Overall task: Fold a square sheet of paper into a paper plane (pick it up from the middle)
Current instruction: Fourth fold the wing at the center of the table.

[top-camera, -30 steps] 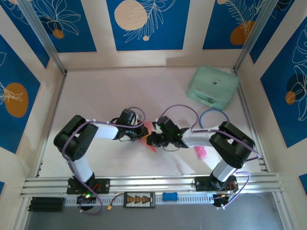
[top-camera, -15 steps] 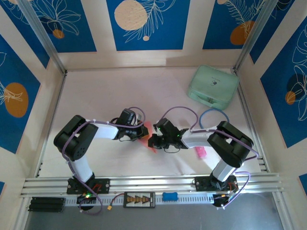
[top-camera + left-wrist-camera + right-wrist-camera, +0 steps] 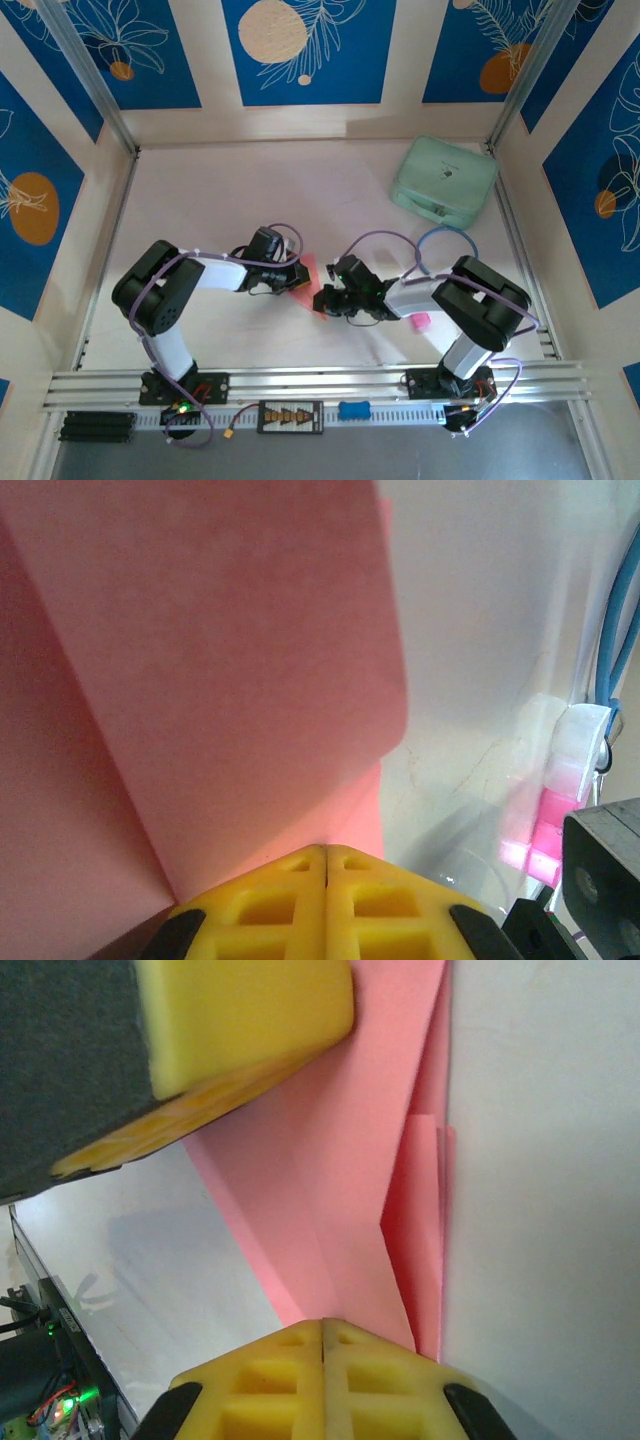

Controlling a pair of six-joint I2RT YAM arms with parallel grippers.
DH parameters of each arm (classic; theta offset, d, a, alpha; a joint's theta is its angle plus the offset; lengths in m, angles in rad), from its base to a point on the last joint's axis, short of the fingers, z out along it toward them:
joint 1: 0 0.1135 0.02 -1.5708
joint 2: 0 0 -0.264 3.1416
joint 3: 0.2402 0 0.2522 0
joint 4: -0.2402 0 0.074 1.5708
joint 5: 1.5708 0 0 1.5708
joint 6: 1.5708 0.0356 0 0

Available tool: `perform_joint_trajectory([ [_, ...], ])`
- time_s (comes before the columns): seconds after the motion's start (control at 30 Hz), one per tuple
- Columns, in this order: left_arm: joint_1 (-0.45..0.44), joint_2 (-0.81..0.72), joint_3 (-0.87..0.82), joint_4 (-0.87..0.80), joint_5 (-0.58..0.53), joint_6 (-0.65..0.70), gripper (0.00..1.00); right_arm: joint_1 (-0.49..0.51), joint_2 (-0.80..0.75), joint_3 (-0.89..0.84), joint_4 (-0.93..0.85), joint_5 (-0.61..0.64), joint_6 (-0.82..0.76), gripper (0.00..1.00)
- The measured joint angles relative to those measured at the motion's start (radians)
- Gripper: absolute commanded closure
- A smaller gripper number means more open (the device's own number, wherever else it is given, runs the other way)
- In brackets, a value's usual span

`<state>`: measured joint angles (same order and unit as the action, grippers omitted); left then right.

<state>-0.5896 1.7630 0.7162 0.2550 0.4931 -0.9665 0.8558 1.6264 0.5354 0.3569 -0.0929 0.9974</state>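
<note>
Arms meeting over pink paper at mid-table.
Right arm has drawn nearer its base than a second ago. The part-folded square sheet of paper lies between the wrists. Left gripper and right gripper are clenched, tips on it.

Robotics lab test cell: aluminium extrusion frame, white tabletop, blue leaf-print wall panels, loose purple cabling.

Tabletop tally: five kinds of thing

Two grippers, the left gripper and the right gripper; one folded pink paper at their tips; one pink stick, one blue cable loop and one mint-green case to the right gripper's right.
</note>
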Motion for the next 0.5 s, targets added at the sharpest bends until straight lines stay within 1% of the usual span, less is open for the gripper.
perform_joint_trajectory([
  [0.5,0.000,0.000,0.000,-0.002,0.005,0.000,1.00,0.039,-0.128,-0.126,-0.002,0.040,0.018,0.95],
])
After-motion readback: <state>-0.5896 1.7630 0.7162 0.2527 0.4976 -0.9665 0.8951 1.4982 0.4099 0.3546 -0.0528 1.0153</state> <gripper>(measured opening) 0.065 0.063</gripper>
